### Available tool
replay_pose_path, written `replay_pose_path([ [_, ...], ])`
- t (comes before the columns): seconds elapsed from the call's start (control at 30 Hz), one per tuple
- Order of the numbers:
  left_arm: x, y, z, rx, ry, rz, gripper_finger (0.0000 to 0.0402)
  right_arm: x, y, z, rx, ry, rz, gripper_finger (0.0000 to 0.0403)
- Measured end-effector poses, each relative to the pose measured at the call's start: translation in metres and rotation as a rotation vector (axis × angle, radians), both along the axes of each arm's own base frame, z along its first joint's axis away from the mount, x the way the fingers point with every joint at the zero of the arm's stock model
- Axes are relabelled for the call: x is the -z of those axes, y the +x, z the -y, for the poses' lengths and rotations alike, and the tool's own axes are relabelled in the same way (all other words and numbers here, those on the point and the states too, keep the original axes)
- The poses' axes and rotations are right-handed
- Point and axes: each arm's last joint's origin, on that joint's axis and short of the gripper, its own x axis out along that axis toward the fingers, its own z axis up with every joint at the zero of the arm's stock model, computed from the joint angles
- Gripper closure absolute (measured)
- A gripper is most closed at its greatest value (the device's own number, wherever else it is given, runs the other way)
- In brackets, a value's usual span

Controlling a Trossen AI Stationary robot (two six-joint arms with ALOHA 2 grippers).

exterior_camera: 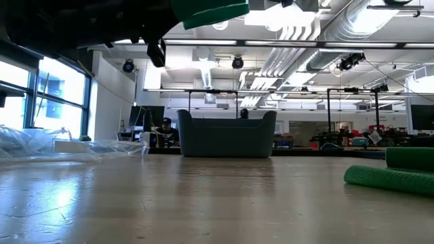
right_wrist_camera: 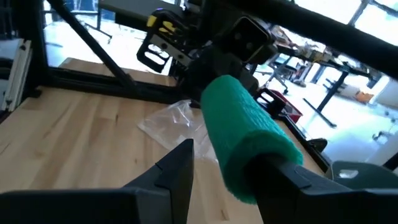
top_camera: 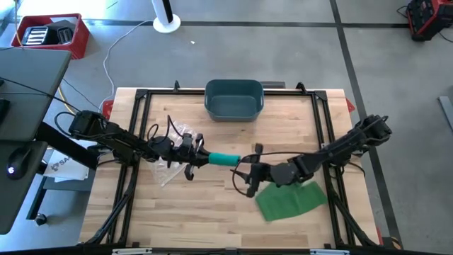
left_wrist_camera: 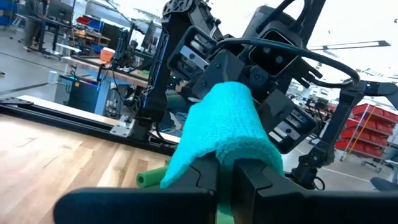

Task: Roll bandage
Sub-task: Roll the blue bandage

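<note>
Left end effector (top_camera: 200, 159): clenched on one end of the bandage roll (top_camera: 225, 158), which is held in the air above the counter (top_camera: 212, 212), close to its middle. In the left wrist view the two fingers (left_wrist_camera: 261, 186) press together under the roll (left_wrist_camera: 221, 134) with its end pinched between them.

Right end effector (top_camera: 249, 167): positioned at the opposite end of the same roll, to the 3 o'clock side in the high view. Its fingers stand apart; in the right wrist view one finger (right_wrist_camera: 177, 165) is clear of the roll (right_wrist_camera: 249, 134), while the other (right_wrist_camera: 292, 180) reaches into the roll's hollow near end. Whether it actually bears on the roll cannot be told.

The roll runs roughly 9 to 3 o'clock between the two end effectors, bridging them. It appears teal from above.

A flat green sheet of bandage (top_camera: 290, 200) lies on the counter at about 4 o'clock from the right end effector, just beside it; in the low view it shows as folded green material (exterior_camera: 390, 177) at the counter surface.

A crumpled clear plastic wrapper (top_camera: 170, 152) lies on the counter beneath the left arm. A dark bin (top_camera: 234, 99) stands at the counter's 12 o'clock edge, well apart from the roll.
</note>
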Motion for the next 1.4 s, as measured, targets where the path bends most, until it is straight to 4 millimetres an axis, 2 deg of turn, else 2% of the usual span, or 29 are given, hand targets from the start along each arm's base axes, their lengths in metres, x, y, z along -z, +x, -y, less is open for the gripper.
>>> replay_pose_path([
  [0.13, 0.000, 0.000, 0.000, -0.001, 0.000, 0.000, 0.0392, 0.000, 0.002, 0.005, 0.020, 0.025, 0.005, 0.0290],
  [0.3, 0.002, 0.000, -0.001, -0.002, 0.005, -0.018, 0.0383, 0.002, 0.001, 0.005, 0.015, 0.013, -0.020, 0.0379],
  [0.37, 0.003, 0.000, -0.003, -0.011, 0.014, -0.045, 0.0376, 0.003, -0.001, 0.004, 0.009, 0.013, -0.037, 0.0393],
  [0.63, 0.000, -0.010, -0.013, -0.045, 0.056, -0.210, 0.0361, 0.010, -0.010, 0.004, -0.003, 0.016, -0.074, 0.0397],
  [0.83, -0.006, -0.027, -0.010, -0.072, 0.169, -0.306, 0.0360, 0.025, -0.027, 0.010, -0.118, 0.101, 0.096, 0.0400],
  [1.1, -0.019, -0.032, 0.024, 0.035, 0.448, -0.118, 0.0351, 0.042, -0.064, 0.043, -0.359, 0.282, 0.384, 0.0399],
  [1.27, -0.029, -0.028, 0.041, 0.013, 0.521, 0.005, 0.0307, 0.048, -0.070, 0.058, -0.388, 0.367, 0.430, 0.0399],
  [1.4, -0.043, -0.011, 0.053, -0.082, 0.607, 0.017, 0.0263, 0.048, -0.069, 0.061, -0.424, 0.375, 0.426, 0.0399],
])
